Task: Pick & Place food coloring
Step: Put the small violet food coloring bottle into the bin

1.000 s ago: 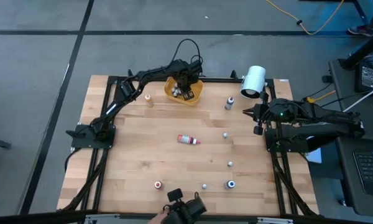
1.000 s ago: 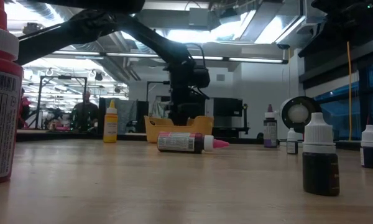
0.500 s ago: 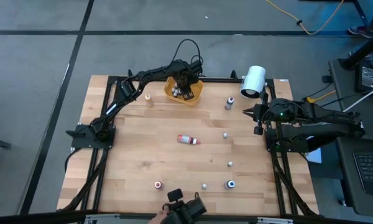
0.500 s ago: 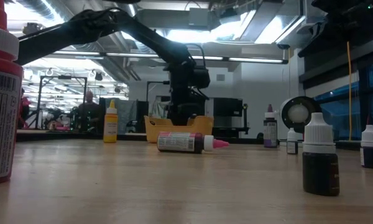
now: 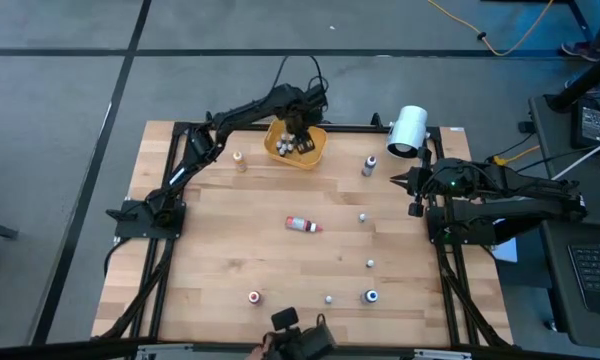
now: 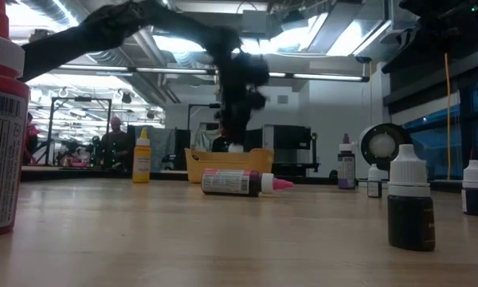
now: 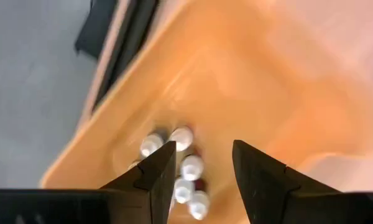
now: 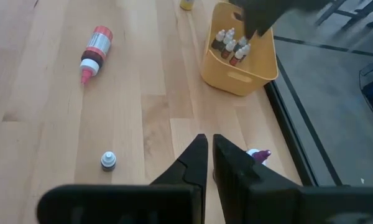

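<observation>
The orange bowl (image 5: 316,153) stands at the table's far edge and holds several tiny food coloring bottles (image 7: 191,167) standing upright. My left gripper (image 7: 202,148) hangs open straight above them, clear of the bowl (image 6: 259,163), with nothing between its fingers. More bottles are spread over the table: a pink-tipped one lying on its side (image 5: 302,224), a yellow one (image 5: 239,160) and a purple-topped one (image 5: 367,165), both upright. My right gripper (image 8: 209,138) waits shut at the table's right side, pointing toward the table's left.
A big white cylinder (image 5: 407,131) lies at the far right corner. Small upright bottles stand toward the near edge (image 5: 371,296), (image 5: 253,297) and mid-right (image 5: 362,216). A large red bottle (image 6: 0,127) stands close to the low camera. Bare wood lies on the left half.
My left gripper has risen out of the orange bowl, from down among the bottles to a spot above its rim, and shifted slightly toward the far edge. The bottles in the bowl now show uncovered. My right arm has kept still.
</observation>
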`<control>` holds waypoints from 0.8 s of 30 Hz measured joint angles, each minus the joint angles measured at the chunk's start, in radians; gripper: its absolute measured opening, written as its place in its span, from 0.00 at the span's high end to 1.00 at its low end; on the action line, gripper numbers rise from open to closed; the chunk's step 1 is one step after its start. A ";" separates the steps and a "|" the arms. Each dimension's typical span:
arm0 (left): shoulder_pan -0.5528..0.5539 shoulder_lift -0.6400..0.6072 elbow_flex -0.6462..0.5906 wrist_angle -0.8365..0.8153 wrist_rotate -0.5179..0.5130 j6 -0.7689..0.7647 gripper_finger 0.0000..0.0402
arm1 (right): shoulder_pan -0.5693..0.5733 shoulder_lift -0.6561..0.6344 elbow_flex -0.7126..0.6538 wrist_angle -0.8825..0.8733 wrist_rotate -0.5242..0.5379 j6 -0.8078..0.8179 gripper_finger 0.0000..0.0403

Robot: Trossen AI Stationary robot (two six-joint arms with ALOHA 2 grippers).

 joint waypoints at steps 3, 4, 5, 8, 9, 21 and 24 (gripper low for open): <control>-0.021 -0.082 0.009 -0.001 0.049 -0.030 0.62 | 0.000 0.000 0.000 0.000 0.000 0.003 0.93; -0.030 -0.113 0.007 -0.001 0.075 -0.043 0.63 | 0.000 0.000 0.000 0.001 0.000 0.004 0.93; -0.041 -0.146 0.007 0.003 0.101 -0.056 0.63 | 0.000 0.000 0.000 0.005 0.006 0.007 0.93; -0.079 -0.245 0.007 0.008 0.148 -0.087 0.64 | 0.000 0.000 0.000 0.034 0.027 0.032 0.93; -0.092 -0.277 0.007 0.009 0.155 -0.100 0.64 | 0.000 0.000 0.000 0.045 0.033 0.035 0.93; -0.353 -0.523 0.007 0.140 0.248 -0.208 0.66 | 0.000 0.033 0.000 0.101 -0.146 -0.029 0.93; -0.421 -0.540 0.007 0.141 0.243 -0.215 0.66 | 0.000 0.057 0.000 0.101 -0.148 -0.057 0.93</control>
